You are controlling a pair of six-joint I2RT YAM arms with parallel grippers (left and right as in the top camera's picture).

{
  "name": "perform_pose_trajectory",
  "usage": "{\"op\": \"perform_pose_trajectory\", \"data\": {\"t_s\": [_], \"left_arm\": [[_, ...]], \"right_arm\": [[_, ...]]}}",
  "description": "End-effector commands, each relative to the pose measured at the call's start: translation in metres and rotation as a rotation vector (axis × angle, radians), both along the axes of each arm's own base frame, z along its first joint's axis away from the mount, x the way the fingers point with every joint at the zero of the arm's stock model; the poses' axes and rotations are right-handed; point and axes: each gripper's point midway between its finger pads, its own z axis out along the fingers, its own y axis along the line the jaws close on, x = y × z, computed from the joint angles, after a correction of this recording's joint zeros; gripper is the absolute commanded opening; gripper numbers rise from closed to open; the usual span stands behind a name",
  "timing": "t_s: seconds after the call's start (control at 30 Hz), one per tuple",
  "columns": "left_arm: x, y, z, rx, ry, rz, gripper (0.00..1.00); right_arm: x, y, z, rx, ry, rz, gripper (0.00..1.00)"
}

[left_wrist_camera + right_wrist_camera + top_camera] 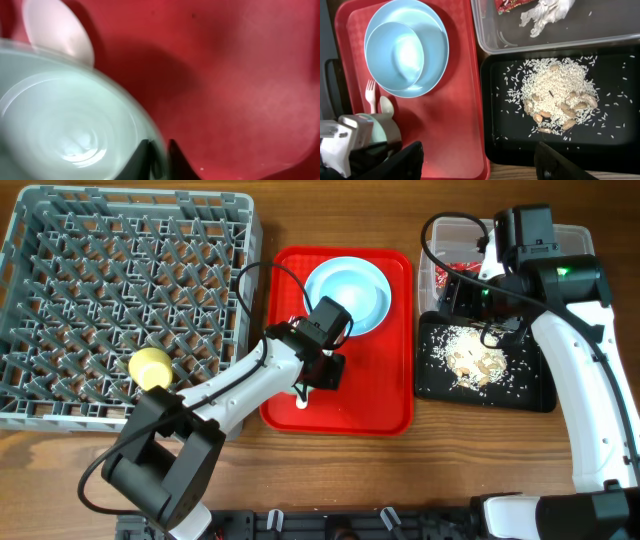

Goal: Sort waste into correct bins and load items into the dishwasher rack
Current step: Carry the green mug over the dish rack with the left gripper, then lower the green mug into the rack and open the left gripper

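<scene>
Jaws of my left gripper (160, 150) clamp the rim of the pale green saucer-bowl (65, 125); my right gripper (480, 162) stands with jaws apart.

saucer-bowl: pale green saucer-bowl (65, 125) is smeared by blur in the left wrist view; cut by the left and bottom edges; overhead it is hidden under the left gripper (324, 370) near the red tray's (385, 395) left edge
spoon: white spoon (57, 27) shows only its bowl; cut by the top edge
fork: white fork (370, 95) has its handle end behind the left gripper
tub: clear tub (600, 27) is cut by the top edge; overhead mostly behind the right arm
wrapper: red wrapper (512, 4) is a sliver at the top edge; print unreadable
napkin: white napkin (547, 12) has its upper part cut off
right gripper (482, 161): only two dark fingertips show at the bottom edge
</scene>
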Motion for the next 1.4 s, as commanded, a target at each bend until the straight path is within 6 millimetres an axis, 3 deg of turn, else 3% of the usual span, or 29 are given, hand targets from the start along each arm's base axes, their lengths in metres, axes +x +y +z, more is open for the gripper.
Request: {"op": "perform_pose_trajectory", "data": {"t_s": [0.0,0.13,0.3,0.4,0.5,0.63,0.8,0.9,1.07,1.37], "left_arm": [[0.002,-0.002,0.003,-0.001,-0.013,-0.005,0.04],[0.010,-0.007,0.027,-0.037,-0.059,-0.003,0.04],[0.025,-0.001,0.090,-0.100,-0.160,0.011,0.04],[0.037,0.019,0.129,-0.136,-0.233,0.046,0.04],[0.053,0.054,0.166,-0.193,-0.316,0.134,0.04],[0.065,0.093,0.193,-0.321,-0.347,0.171,0.04],[0.079,0.150,0.203,-0.522,-0.307,0.272,0.04],[0.086,0.174,0.204,-0.641,-0.291,0.291,0.04],[0.099,0.217,0.182,-0.761,-0.223,0.412,0.04],[0.116,0.252,0.144,-0.887,-0.171,0.469,0.04]], "right_arm": [[-0.001,-0.004,0.007,-0.011,-0.020,-0.019,0.72],[-0.002,-0.004,0.007,-0.011,-0.019,-0.019,0.71],[-0.002,-0.004,0.007,-0.015,-0.019,-0.012,0.71],[-0.002,-0.005,0.007,-0.019,-0.020,-0.010,0.72],[-0.002,-0.005,0.007,-0.023,-0.021,0.001,0.71],[-0.002,-0.005,0.007,-0.023,-0.021,0.001,0.72],[-0.002,-0.005,0.007,-0.023,-0.021,0.001,0.71],[-0.002,-0.005,0.007,-0.023,-0.021,0.002,0.72],[-0.002,-0.005,0.007,-0.023,-0.021,0.002,0.71],[-0.002,-0.004,0.007,-0.022,-0.019,0.002,0.71]]}}
